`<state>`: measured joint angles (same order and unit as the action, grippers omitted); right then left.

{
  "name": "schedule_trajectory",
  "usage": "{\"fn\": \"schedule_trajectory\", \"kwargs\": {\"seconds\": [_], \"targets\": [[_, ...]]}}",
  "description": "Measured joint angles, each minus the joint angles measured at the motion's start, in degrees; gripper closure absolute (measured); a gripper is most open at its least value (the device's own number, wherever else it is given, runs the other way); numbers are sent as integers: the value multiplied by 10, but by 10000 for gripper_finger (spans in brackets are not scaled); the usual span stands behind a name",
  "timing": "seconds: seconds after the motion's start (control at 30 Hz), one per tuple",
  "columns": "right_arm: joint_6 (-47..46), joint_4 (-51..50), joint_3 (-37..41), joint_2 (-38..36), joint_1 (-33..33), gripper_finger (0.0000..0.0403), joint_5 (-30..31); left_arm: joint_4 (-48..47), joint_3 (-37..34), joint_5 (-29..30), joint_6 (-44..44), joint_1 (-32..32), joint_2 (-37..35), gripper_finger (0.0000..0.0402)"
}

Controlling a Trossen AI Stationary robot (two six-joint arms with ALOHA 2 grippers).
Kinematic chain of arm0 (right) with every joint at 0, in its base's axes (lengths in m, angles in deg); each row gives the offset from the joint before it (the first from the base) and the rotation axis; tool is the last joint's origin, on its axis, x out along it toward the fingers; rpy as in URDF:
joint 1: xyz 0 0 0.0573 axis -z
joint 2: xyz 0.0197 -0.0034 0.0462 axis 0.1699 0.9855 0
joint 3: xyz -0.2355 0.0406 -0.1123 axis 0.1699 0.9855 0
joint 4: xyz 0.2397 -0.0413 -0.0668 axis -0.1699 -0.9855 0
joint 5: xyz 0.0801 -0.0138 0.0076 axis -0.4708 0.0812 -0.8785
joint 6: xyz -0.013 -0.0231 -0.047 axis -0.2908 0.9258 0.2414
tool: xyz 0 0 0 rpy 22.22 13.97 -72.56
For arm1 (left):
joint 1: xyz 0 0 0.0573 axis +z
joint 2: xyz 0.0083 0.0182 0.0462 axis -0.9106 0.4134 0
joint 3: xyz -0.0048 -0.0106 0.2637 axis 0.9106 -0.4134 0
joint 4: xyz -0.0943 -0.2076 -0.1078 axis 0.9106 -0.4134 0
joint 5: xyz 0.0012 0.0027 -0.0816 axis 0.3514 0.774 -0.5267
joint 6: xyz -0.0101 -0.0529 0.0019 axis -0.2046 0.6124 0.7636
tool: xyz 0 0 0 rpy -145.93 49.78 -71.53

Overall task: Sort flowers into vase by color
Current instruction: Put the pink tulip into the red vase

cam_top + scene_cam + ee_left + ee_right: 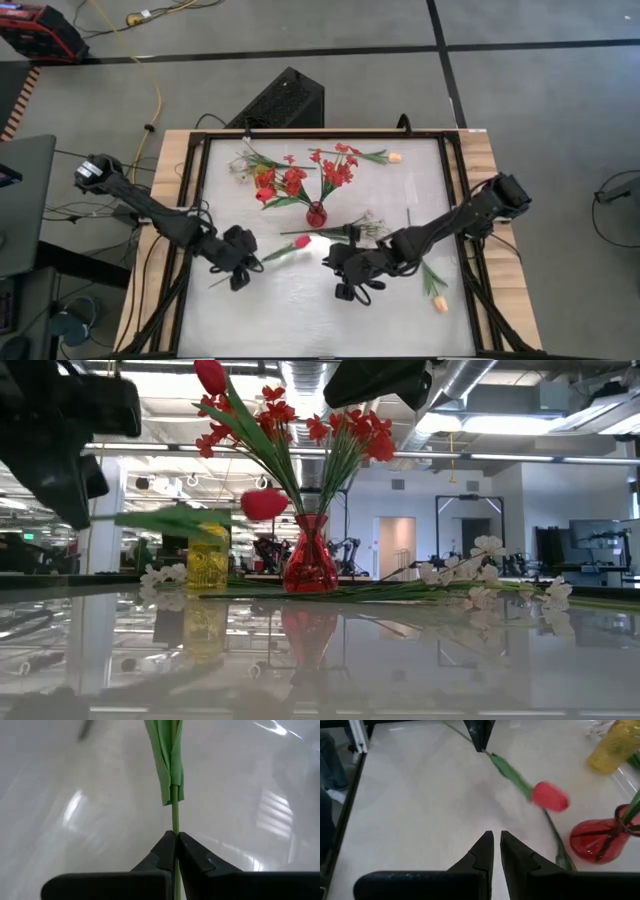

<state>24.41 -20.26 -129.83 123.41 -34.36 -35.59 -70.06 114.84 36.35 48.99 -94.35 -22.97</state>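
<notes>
White tabletop (300, 310), red vase (316, 214) at its centre: our left gripper (240, 272) holds the red tulip (302, 242) partway up its stem, just below the leaves.

We see the left gripper's fingers pinched tight on the thin green stem, with the flower lifted off the surface. The tulip's long axis runs from that gripper rightward and slightly far, with the bloom leading, close to the vase and just nearer to us than its mouth. The red clusters already stand in the vase. Our right gripper (345, 285) hovers near the middle, fingers almost together and holding nothing. The left arm carries the flower, so we judge a handover is its move: bring the tulip to the right gripper, let go once that one has closed on it.
</notes>
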Motion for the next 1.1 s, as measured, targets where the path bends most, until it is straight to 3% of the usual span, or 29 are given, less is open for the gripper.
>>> {"fn": "schedule_trajectory", "kwargs": {"seconds": [0.37,0.63,0.77,0.9,1.1], "targets": [[-7,0,0,0,-25,341,-2,121,0,13,-150,-20,0,402],[-10,13,31,1,-41,326,8,206,0,96,-273,-44,-46,401],[26,152,78,1,-33,288,11,302,0,112,-347,-65,-53,401],[133,335,113,10,-26,238,2,399,0,112,-400,-69,-45,401],[231,475,113,59,-15,193,-21,513,1,114,-449,-62,-6,401]]}}
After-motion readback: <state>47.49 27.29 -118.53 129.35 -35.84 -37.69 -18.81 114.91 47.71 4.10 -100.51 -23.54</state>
